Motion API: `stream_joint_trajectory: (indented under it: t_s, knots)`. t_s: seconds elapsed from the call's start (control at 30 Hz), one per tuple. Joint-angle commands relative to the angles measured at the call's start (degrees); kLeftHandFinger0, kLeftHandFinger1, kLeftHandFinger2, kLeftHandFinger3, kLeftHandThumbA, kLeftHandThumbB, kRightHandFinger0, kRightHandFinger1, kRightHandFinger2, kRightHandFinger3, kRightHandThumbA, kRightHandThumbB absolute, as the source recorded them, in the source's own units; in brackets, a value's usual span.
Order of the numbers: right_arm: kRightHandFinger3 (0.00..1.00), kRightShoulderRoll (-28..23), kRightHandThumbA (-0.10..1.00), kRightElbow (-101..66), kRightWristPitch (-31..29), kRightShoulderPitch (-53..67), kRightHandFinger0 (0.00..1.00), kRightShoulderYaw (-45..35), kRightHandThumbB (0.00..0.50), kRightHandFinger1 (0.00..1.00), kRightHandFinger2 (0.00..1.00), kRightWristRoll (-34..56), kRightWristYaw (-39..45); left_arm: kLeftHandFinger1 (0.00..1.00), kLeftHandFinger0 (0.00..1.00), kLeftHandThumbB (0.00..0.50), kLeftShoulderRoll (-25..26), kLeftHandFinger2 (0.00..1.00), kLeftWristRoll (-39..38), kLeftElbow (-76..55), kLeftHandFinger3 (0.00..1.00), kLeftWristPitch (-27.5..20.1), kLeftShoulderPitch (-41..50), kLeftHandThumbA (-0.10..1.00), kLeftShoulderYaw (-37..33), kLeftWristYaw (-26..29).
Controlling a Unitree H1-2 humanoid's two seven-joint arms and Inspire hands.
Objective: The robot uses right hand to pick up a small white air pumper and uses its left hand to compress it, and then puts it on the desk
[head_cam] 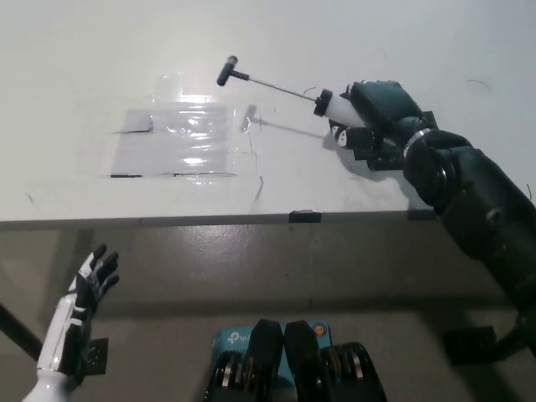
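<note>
The fingers (356,132) of the black right hand (373,117) are wrapped around the white barrel of the small air pumper (333,106), grasping it above the bench (75,50) at the right side of the head view; only the front end of the barrel shows beyond the hand, the rest is covered by the palm; a thin metal rod runs out of the barrel up and to the left, fully drawn out, and ends in a short black T-handle (227,71); the pumper is tilted, handle end farther from the robot, and its shadow falls on the white surface just below the rod, apart from it, so the tool is lifted clear of the bench; a sheet of clear plastic film (180,141) lies flat on the bench to the left of the pumper, shiny with reflected light, with dark tape marks at its left and lower edges; the white left hand (88,285) hangs low at the lower left, below the bench's front edge, well apart from the pumper, its fingers spread and holding nothing.
</note>
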Motion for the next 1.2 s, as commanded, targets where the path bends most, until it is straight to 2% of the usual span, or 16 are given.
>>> stream_joint_trajectory:
  t_s: [0.0, 0.1, 0.17, 0.23, 0.3, 0.4, 0.47, 0.53, 0.57, 0.6, 0.67, 0.8, 0.93, 1.03, 1.1, 1.17]
  knots:
    - [0.91, -4.61, -0.10, -17.93, 0.06, 1.27, 0.00, -3.33, 0.157, 0.42, 0.79, 3.99, 7.21, 1.00, 1.00, 0.202, 0.83, 1.00, -4.83, -11.19, 1.00, -4.93, -1.74, 1.00, 2.74, 0.32]
    - [0.95, -6.43, -0.10, -30.31, 4.86, 6.11, 0.00, -3.54, 0.135, 0.45, 0.82, 3.39, 11.88, 1.00, 1.00, 0.280, 0.28, 1.00, -5.72, -19.49, 1.00, -1.05, -1.20, 1.00, 3.50, 1.71]
    - [0.95, -6.96, -0.10, -33.55, 5.40, 6.96, 0.00, -3.83, 0.134, 0.46, 0.82, 3.38, 13.21, 1.00, 1.00, 0.278, 0.26, 1.00, -7.73, -22.17, 1.00, -0.17, -1.65, 1.00, 3.81, 1.92]
    - [0.95, -7.83, -0.10, -37.62, 5.32, 8.27, 0.01, -4.28, 0.125, 0.48, 0.82, 3.84, 14.56, 1.00, 1.00, 0.319, 0.21, 1.00, -10.26, -25.64, 1.00, 0.91, -1.68, 1.00, 3.97, 2.13]
    - [0.97, -8.52, -0.10, -41.86, 7.21, 9.88, 0.03, -4.47, 0.117, 0.52, 0.85, 3.79, 16.77, 1.00, 1.00, 0.333, 0.09, 1.00, -10.40, -28.67, 1.00, 2.06, -1.27, 1.00, 4.05, 2.42]
    - [1.00, -9.35, -0.10, -47.31, 9.51, 11.52, 0.03, -4.91, 0.105, 0.56, 0.85, 3.96, 19.61, 1.00, 1.00, 0.333, 1.16, 1.00, -11.39, -27.80, 1.00, 2.93, -4.14, 1.00, 4.94, 2.09]
    - [1.00, -9.52, -0.10, -49.58, 9.81, 12.19, 0.04, -4.83, 0.113, 0.56, 0.84, 4.01, 20.88, 1.00, 1.00, 0.382, 2.00, 1.00, -10.11, -25.04, 1.00, 4.79, -6.70, 1.00, 5.51, 1.94]
    - [0.96, -9.66, -0.10, -51.07, 9.12, 13.64, 0.04, -4.53, 0.126, 0.55, 0.81, 4.12, 21.36, 1.00, 1.00, 0.299, 2.47, 1.00, -9.04, -20.90, 1.00, 4.81, -8.22, 1.00, 5.32, 1.02]
    - [0.94, -9.59, -0.10, -51.87, 9.45, 14.20, 0.03, -4.40, 0.132, 0.54, 0.81, 4.10, 21.79, 1.00, 1.00, 0.294, 2.76, 1.00, -9.31, -19.64, 1.00, 4.54, -8.39, 1.00, 5.28, 0.49]
    - [0.86, -9.43, -0.10, -53.74, 11.25, 14.62, 0.02, -4.16, 0.121, 0.51, 0.81, 3.90, 23.35, 1.00, 1.00, 0.237, 3.00, 1.00, -8.42, -16.01, 1.00, 4.31, -10.30, 1.00, 5.22, 0.23]
    - [0.86, -9.32, -0.10, -55.71, 13.07, 14.92, 0.01, -3.82, 0.121, 0.50, 0.80, 3.38, 25.20, 1.00, 1.00, 0.208, 2.85, 1.00, -7.00, -12.54, 1.00, 3.38, -12.27, 1.00, 4.96, 0.22]
    - [0.95, -9.46, -0.10, -58.20, 14.26, 14.81, 0.00, -3.62, 0.120, 0.54, 0.83, 2.91, 27.79, 1.00, 1.00, 0.241, 2.59, 1.00, -5.84, -5.95, 1.00, 3.27, -18.38, 1.00, 4.03, 0.00]
    - [0.96, -9.50, -0.10, -59.69, 13.12, 15.34, 0.01, -2.86, 0.138, 0.55, 0.83, 1.74, 29.16, 1.00, 1.00, 0.264, 2.55, 1.00, -0.68, -2.20, 1.00, 3.16, -20.39, 1.00, 2.56, 0.71]
    - [0.87, -9.51, -0.10, -61.88, 14.08, 15.18, 0.01, -1.54, 0.183, 0.52, 0.83, -1.09, 31.63, 1.00, 1.00, 0.265, 1.42, 1.00, 1.41, -0.22, 1.00, 3.35, -20.66, 1.00, 1.03, 1.27]
    - [0.83, -8.82, -0.10, -63.90, 15.45, 15.59, 0.01, -1.10, 0.181, 0.52, 0.85, -0.75, 33.59, 1.00, 1.00, 0.250, -0.24, 1.00, 2.00, -0.15, 1.00, 3.50, -19.81, 1.00, 0.31, 1.95]
    - [0.86, -8.52, -0.10, -64.94, 15.53, 16.45, 0.00, -1.06, 0.182, 0.52, 0.85, -0.47, 34.13, 1.00, 1.00, 0.239, -1.11, 1.00, 2.47, -1.22, 1.00, 4.55, -18.85, 1.00, -0.25, 1.84]
